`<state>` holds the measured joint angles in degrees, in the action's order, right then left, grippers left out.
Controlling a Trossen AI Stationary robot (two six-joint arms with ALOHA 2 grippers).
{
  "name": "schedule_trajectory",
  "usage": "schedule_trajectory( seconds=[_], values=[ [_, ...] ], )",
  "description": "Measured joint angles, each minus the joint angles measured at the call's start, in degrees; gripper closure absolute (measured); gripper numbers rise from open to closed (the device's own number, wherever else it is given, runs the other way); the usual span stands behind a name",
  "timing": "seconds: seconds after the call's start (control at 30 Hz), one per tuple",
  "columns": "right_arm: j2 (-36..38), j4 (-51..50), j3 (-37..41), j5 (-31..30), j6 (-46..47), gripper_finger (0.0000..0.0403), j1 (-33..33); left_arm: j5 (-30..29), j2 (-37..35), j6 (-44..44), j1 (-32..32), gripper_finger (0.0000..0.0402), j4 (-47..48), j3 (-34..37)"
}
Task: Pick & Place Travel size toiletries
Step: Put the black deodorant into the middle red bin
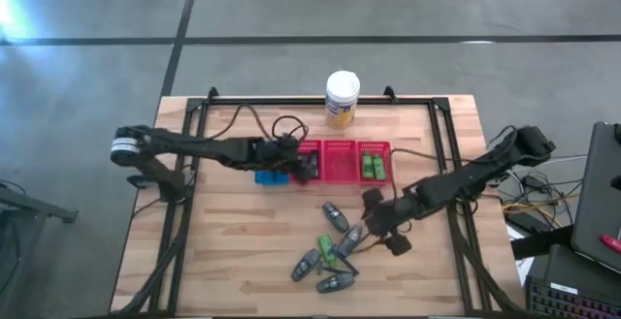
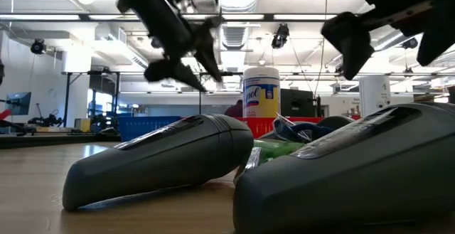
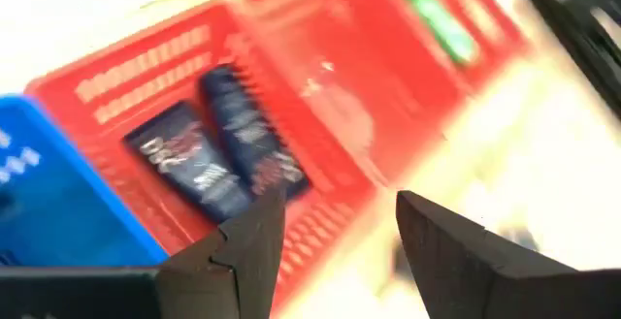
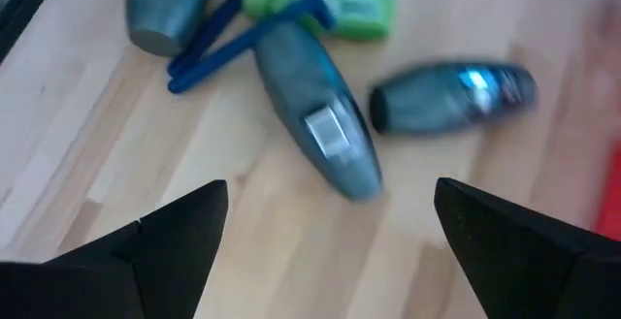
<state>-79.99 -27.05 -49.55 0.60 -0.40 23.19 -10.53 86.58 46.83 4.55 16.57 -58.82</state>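
Two dark blue printed tubes (image 3: 218, 159) lie side by side in red slotted plastic basket (image 3: 320, 96); left claw (image 3: 330, 232) above, parted, empty. Right claw (image 4: 330, 232) wide over grey oval tube (image 4: 320, 125).

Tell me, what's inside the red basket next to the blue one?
Two dark blue tubes lie side by side inside the red basket. Its near corner is hidden behind the left gripper.

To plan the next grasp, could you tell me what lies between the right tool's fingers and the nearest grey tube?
Only bare wooden table lies before the grey tube, in the right wrist view.
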Motion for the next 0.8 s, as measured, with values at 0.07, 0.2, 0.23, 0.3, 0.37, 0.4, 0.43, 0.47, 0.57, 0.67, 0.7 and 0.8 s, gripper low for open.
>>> schedule_trajectory(
  seconds=[0.07, 0.2, 0.23, 0.3, 0.37, 0.4, 0.43, 0.47, 0.57, 0.67, 0.7, 0.8],
  values=[
    [-3.22, 0.81, -1.46, -0.02, -2.64, 0.0039, 0.62, 1.45, -3.04, -6.04, -1.67, 0.0198, 1.50, 0.06],
    [-9.56, 0.08, -5.49, -0.13, -9.70, 0.0039, 1.07, 1.62, -9.14, -12.96, -5.36, 0.0198, 5.71, 0.11],
    [-11.00, 0.11, -6.88, -0.15, -11.28, 0.0039, 1.06, 1.64, -10.64, -13.96, -6.23, 0.0198, 6.48, 0.11],
    [-13.77, 0.30, -9.56, -0.15, -13.13, 0.0039, 1.06, 1.73, -12.92, -15.61, -7.60, 0.0197, 8.00, 0.11],
    [-16.48, -0.02, -12.11, -0.11, -13.53, 0.0040, 1.03, 1.54, -14.84, -17.00, -8.52, 0.0197, 8.11, 0.17],
    [-18.03, -0.36, -13.29, 0.08, -13.63, 0.0040, 1.03, 1.53, -15.65, -17.45, -8.81, 0.0197, 8.12, 0.38],
    [-19.47, -0.90, -14.53, 0.62, -13.76, 0.0040, 1.03, 1.51, -16.37, -17.61, -9.00, 0.0197, 8.15, 0.65],
    [-20.86, -1.79, -15.67, 0.97, -13.77, 0.0040, 1.03, 1.51, -17.08, -17.66, -9.01, 0.0197, 8.06, 0.93],
    [-25.45, -7.12, -18.82, 1.15, -13.75, 0.0042, 1.06, 1.47, -18.37, -17.70, -9.04, 0.0197, 8.40, 1.74],
    [-29.28, -12.32, -21.24, 0.76, -13.67, 0.0055, 1.03, 1.47, -19.43, -17.89, -9.06, 0.0197, 7.99, 3.00],
    [-30.25, -12.94, -21.85, 0.75, -13.77, 0.0060, 1.01, 1.47, -19.66, -17.90, -9.06, 0.0197, 7.85, 3.57],
    [-32.04, -12.52, -23.75, 0.76, -15.05, 0.0079, 1.01, 1.48, -20.47, -17.55, -9.06, 0.0197, 7.60, 5.55]
  ],
)
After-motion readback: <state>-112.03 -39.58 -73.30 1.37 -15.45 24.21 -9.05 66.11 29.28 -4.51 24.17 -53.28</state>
